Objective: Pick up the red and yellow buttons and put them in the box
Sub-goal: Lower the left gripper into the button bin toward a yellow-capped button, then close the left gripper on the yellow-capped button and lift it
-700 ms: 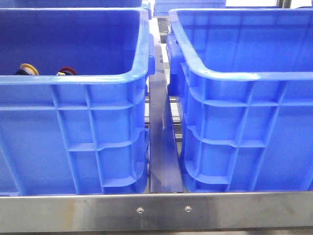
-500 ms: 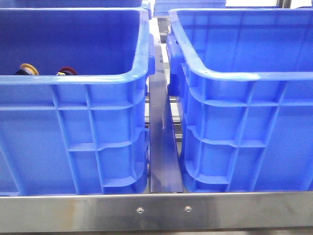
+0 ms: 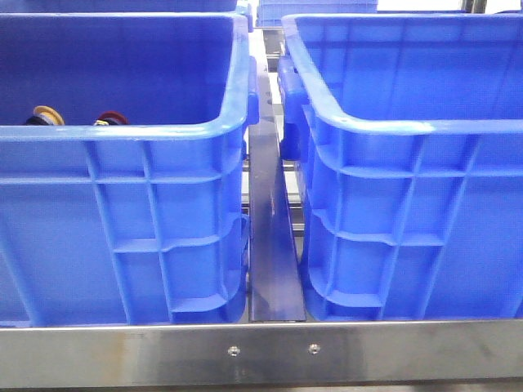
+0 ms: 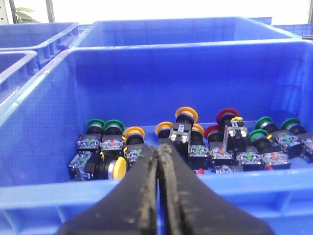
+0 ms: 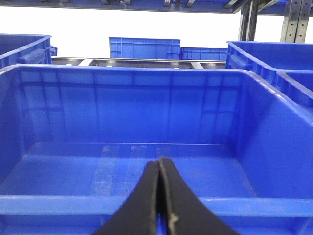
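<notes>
In the front view a yellow cap (image 3: 47, 113) and a dark red cap (image 3: 111, 118) peek over the near rim of the left blue bin (image 3: 122, 135). The left wrist view shows several push buttons on that bin's floor: yellow-orange ones (image 4: 187, 115), red ones (image 4: 228, 116) and green ones (image 4: 96, 125). My left gripper (image 4: 158, 147) is shut and empty, just outside the bin's near wall. My right gripper (image 5: 160, 160) is shut and empty before the right blue box (image 5: 146, 200), which holds nothing. Neither gripper shows in the front view.
The right blue box (image 3: 409, 131) stands beside the left bin, a metal rail (image 3: 274, 245) between them. A steel frame edge (image 3: 261, 351) runs along the front. More blue bins (image 5: 142, 48) stand behind, with shelf posts at the far right.
</notes>
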Controlling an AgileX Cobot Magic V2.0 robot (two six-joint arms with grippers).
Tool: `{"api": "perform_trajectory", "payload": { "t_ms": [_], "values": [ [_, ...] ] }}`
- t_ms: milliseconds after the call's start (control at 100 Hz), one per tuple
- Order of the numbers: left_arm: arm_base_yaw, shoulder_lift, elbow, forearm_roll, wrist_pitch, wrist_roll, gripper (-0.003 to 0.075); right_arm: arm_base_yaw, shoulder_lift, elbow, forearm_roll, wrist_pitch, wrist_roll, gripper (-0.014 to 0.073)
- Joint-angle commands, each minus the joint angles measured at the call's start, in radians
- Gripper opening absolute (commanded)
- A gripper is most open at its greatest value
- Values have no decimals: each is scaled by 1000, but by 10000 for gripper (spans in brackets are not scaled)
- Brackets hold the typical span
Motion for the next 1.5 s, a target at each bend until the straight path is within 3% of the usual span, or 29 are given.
{"api": "perform_trajectory", "payload": {
  "t_ms": [0,200,400,710,810,980,1050,1490],
  "values": [
    [-5,-29,-80,0,-58,-6,-20,-2,-21,4,-7,-73,0,-67],
    [-5,15,-219,-8,60,-6,-20,-2,-21,4,-7,-73,0,-67],
    [-5,192,-380,-21,221,-6,-20,-2,-21,4,-7,-73,0,-67],
    [8,566,-587,-21,259,-6,-12,-2,-21,4,-7,-73,0,-67],
    [8,677,-655,-21,254,-6,97,-2,-21,4,-7,-73,0,-67],
    [8,852,-774,-23,261,-6,496,-2,-21,4,-7,-73,0,-67],
    [8,915,-823,-23,287,-6,591,-2,-21,4,-7,-73,0,-67],
    [8,1330,-1193,-66,751,143,585,-2,-21,4,-7,-73,0,-67]
  ]
}}
